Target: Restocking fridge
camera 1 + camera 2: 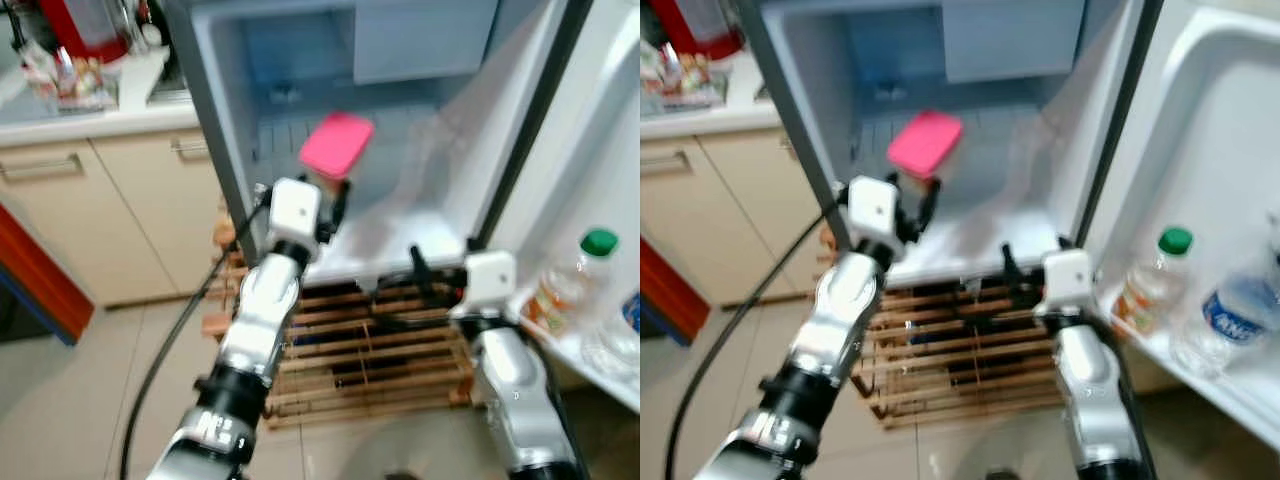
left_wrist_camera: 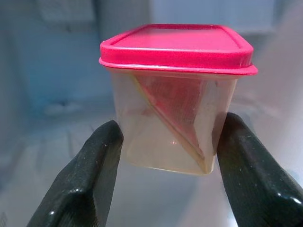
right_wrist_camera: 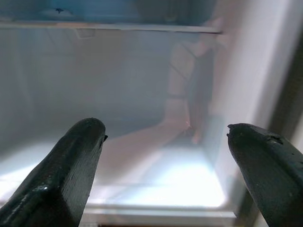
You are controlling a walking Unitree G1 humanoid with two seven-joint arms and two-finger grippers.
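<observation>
Pink-lidded and clear-walled, the container (image 2: 176,101) sits clamped between the two black fingers (image 2: 90,179) of the left pincer (image 1: 328,200), which grasps it by its lower sides with the lid tilted a little; something reddish and wedge-shaped shows through the plastic. The left arm holds it raised inside the open fridge (image 1: 420,130), above the pale bottom shelf (image 1: 980,235) of the compartment and in front of the back wall. The right pincer (image 1: 1032,262) hovers lower, near the front edge of that shelf, its fingers (image 3: 66,175) spread wide apart with nothing between them. On the open door's rack (image 1: 1200,350) to the right stand a green-capped bottle (image 1: 1150,285) and, just beside it, a clear bottle with a blue label (image 1: 1230,320). Below the fridge a wooden slatted pallet (image 1: 370,365) lies on the tiled floor (image 1: 70,390). To the left, cream cabinets (image 1: 90,215) carry a worktop (image 1: 100,120) with a red appliance (image 1: 85,25) and small blurred items.
</observation>
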